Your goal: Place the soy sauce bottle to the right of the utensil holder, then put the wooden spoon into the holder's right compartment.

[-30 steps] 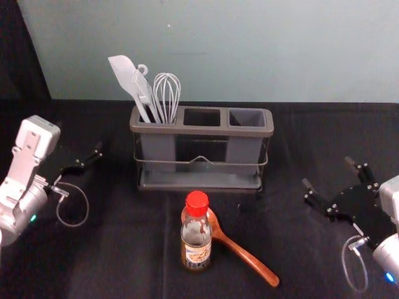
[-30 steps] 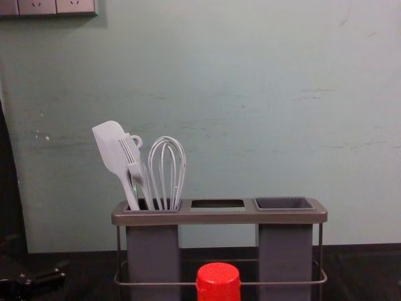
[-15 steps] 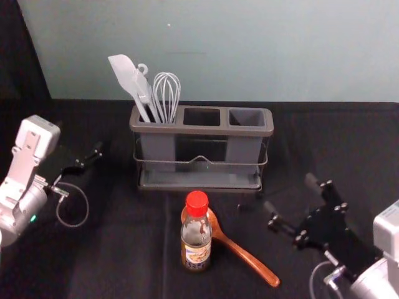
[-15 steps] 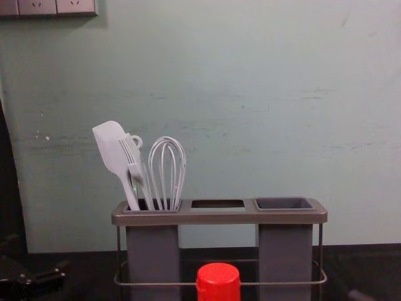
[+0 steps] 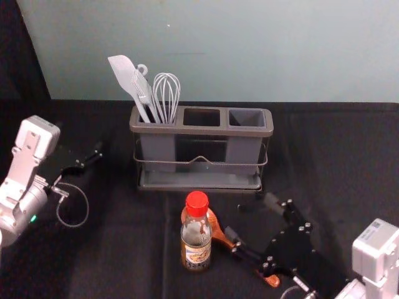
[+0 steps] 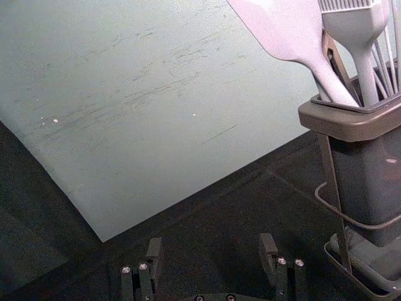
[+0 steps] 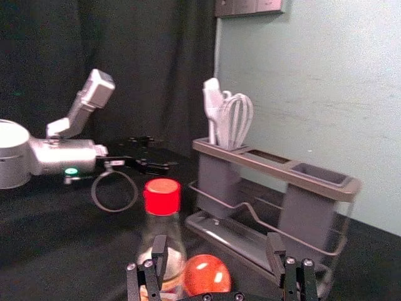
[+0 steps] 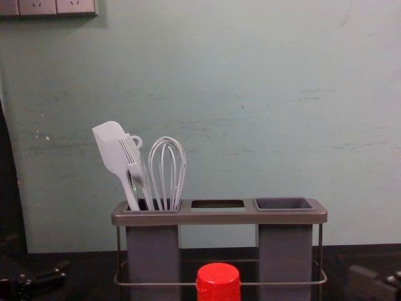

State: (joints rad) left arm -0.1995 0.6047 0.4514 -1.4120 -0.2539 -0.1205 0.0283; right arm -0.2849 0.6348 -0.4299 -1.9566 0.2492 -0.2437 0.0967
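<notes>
The soy sauce bottle (image 5: 196, 240), red-capped, stands upright in front of the utensil holder (image 5: 206, 130). Behind it lies the wooden spoon (image 5: 219, 234), its handle slanting front-right, partly hidden by my right gripper (image 5: 250, 217). That gripper is open, right of the bottle and over the handle. In the right wrist view, the bottle (image 7: 162, 198) and spoon bowl (image 7: 207, 276) appear beyond the right gripper (image 7: 217, 245), nothing between its fingers. My left gripper (image 5: 90, 158) stays parked left of the holder; the left wrist view shows the left gripper (image 6: 212, 249) open. The holder's right compartment (image 5: 246, 117) holds nothing.
A white spatula (image 5: 126, 78), a brush and a whisk (image 5: 167, 93) rise from the holder's left compartment. A pale wall (image 5: 249, 50) stands behind the black-covered table (image 5: 124, 249). There is free room right of the holder.
My right gripper has moved left and toward the front, over the spoon's handle and closer to the bottle. The left arm, bottle, spoon and holder have stayed put.
</notes>
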